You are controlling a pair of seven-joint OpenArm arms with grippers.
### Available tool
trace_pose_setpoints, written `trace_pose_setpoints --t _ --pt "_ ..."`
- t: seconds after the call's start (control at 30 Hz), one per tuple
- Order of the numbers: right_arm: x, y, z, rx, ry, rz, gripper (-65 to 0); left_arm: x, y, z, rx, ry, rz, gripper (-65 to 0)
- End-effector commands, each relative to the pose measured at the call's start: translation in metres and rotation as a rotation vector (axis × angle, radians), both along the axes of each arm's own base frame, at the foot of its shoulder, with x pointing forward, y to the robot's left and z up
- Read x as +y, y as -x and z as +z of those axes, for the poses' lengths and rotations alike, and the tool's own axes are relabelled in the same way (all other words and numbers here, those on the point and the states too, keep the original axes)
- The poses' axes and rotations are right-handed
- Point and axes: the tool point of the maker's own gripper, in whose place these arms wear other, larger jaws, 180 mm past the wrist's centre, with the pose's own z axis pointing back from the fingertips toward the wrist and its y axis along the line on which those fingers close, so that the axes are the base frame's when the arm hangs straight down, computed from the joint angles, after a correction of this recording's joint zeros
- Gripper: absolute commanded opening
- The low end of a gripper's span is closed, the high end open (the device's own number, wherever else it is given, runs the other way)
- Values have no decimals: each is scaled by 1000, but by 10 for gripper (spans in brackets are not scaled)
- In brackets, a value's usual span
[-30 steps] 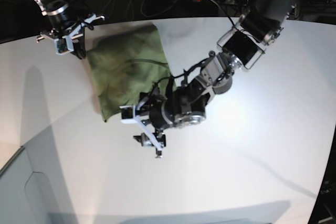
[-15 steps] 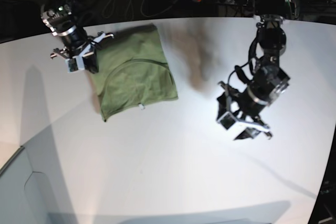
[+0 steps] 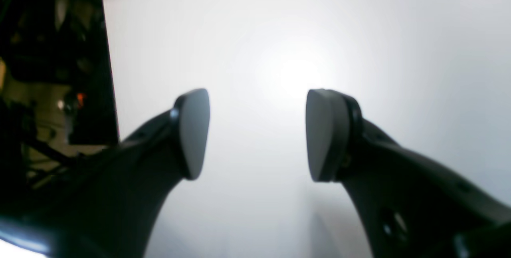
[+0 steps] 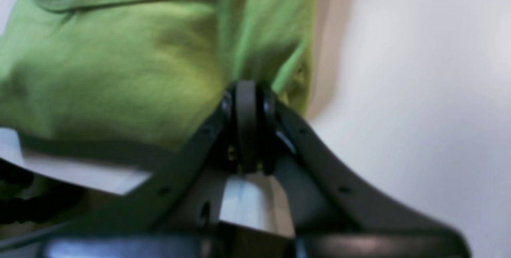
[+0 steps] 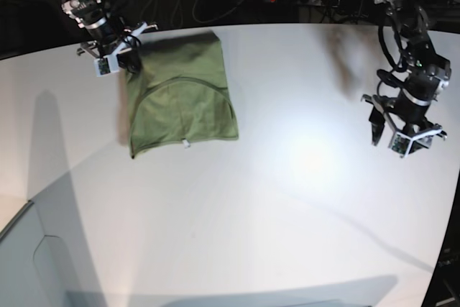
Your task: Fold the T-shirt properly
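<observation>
T-shirt [image 5: 180, 98]: folded, flat on the desk [image 5: 287, 199] near its far edge; broad bare surface toward the left tool [image 5: 400, 133], fingers apart, holding nothing. Right tool [image 4: 247, 106]: fingers together at the shirt's far corner, apparently pinching fabric, though the close view is blurred.

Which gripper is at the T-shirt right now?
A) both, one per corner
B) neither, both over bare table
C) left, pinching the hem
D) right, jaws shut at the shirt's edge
D: the right gripper has its jaws together against the edge of the T-shirt, while the left gripper hangs open over bare table, far from the cloth.
</observation>
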Motion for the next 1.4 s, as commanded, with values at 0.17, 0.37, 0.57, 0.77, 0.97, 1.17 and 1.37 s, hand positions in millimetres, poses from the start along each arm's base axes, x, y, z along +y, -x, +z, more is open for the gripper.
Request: trace_pose_setpoints --t 0.17,0.37,0.57,0.77,0.97,1.17,1.37 --pt "2 8 4 -5 -7 8 -649 1 8 1 -8 5 -7 -286" --pt "0 11 20 -66 -20 -11 -649 0 28 -17 56 8 -8 -287" --pt "1 4 64 -194 -52 -21 -649 2 50 -33 106 26 22 -288" --pt "-9 29 73 -163 7 -28 -649 -1 84 -25 105 17 69 -394" --pt "-36 80 59 -25 68 -79 -649 8 156 -52 315 -3 194 -650" --pt "-42 140 32 158 56 -100 -649 11 234 -78 499 35 334 -650" --pt "-42 190 -40 364 -58 -160 -649 -13 293 -118 618 177 403 -650"
